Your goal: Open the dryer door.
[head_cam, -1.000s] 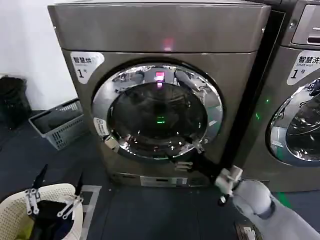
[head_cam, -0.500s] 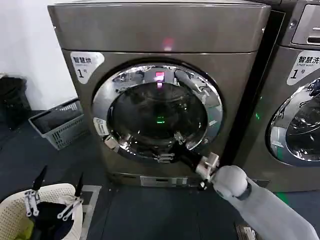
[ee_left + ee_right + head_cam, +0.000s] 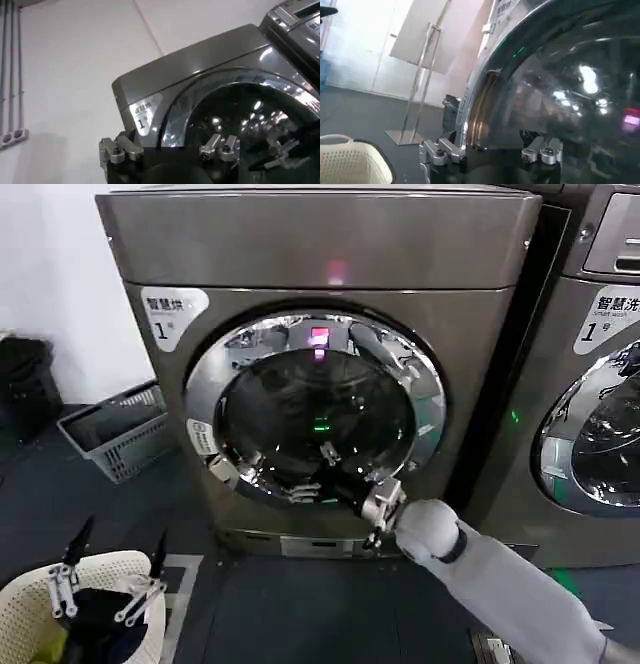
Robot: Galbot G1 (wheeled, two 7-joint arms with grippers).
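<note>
1. Head view: The dryer (image 3: 320,374) stands in the middle, and its round door (image 3: 315,409) is shut flat against the front.
2. The right arm reaches up from below the dryer, slanting toward the door. Its right gripper (image 3: 322,469) is at the bottom part of the door glass. Its fingers are spread apart and hold nothing.
3. The left gripper (image 3: 112,569) hangs low, well away from the dryer, just above a white basket (image 3: 25,609) on the floor. Its fingers are spread wide and hold nothing.
4. A grey basket (image 3: 115,429) sits on the floor beside the dryer. Another machine (image 3: 590,374) stands on the dryer's other side.
5. Left wrist view: The left gripper (image 3: 169,150) points up at the dryer (image 3: 200,95) from far off. The number sticker (image 3: 143,112) is beside the door (image 3: 240,120).
6. Right wrist view: The right gripper (image 3: 490,150) is very near the door (image 3: 560,85), with the shiny rim (image 3: 480,110) between its spread fingers. The white basket (image 3: 350,160) sits low on the floor.
</note>
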